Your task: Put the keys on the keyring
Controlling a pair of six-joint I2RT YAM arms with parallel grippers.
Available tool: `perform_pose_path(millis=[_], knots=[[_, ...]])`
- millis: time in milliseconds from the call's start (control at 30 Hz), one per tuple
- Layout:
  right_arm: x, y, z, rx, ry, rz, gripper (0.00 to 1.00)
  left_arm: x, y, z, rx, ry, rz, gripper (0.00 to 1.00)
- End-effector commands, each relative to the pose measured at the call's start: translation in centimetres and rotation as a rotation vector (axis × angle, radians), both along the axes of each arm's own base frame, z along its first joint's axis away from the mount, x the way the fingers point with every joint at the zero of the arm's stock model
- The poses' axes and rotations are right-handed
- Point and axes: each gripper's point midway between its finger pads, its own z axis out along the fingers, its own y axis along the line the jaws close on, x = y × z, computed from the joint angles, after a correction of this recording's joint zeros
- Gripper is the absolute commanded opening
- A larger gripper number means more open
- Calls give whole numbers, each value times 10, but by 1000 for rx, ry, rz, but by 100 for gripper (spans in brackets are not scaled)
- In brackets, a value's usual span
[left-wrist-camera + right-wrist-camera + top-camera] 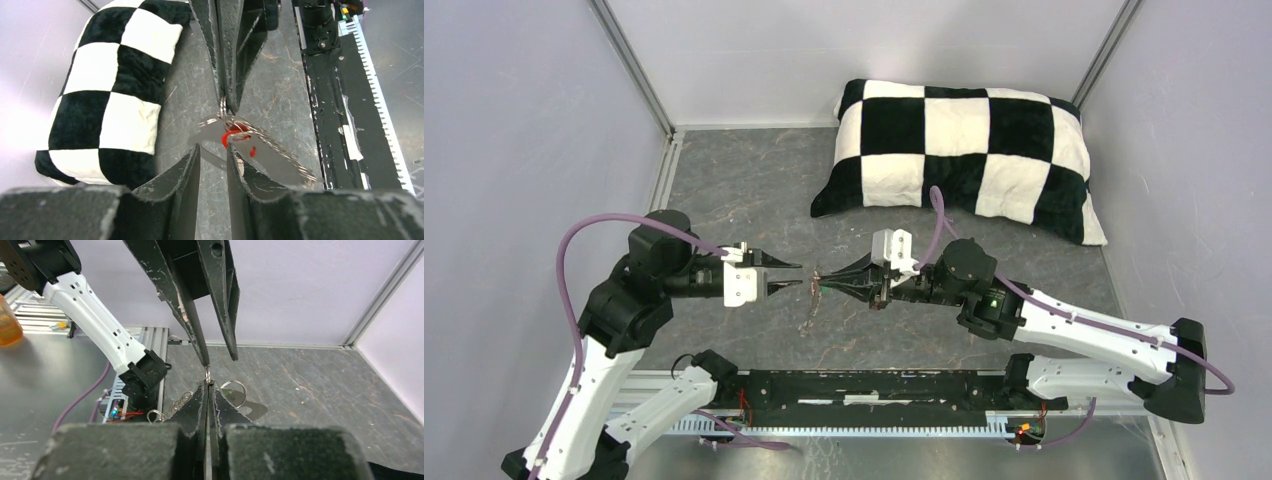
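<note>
Right gripper [822,283] pinched shut on the keyring [235,122], held above the table [754,190] in front of the checkered pillow [964,150]; left gripper [796,275] parted, empty, just beside it

Best to close gently on the red key [231,134], steadying the floppy wire

Red key plain only in left wrist view; right wrist view shows small rings [235,390] dangling

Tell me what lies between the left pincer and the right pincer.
Top view: the gap from left pincer to right pincer holds the keyring. The keyring is pinched at the right tips and hangs below.
</note>
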Motion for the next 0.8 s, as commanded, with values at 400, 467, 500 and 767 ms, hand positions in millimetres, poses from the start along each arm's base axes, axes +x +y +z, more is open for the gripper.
perform_pose_path(millis=[400,467,500,767], knots=[[-13,-9,47,351,94,65,1,-6,-7,24,-109,19,-13,29],[-13,-8,46,360,101,71,1,-6,-9,27,-121,40,-12,29],[-13,-8,46,365,103,75,1,-6,-10,29,-126,44,-12,29],[-17,-1,47,375,106,112,1,-10,-14,32,-156,100,-33,31]])
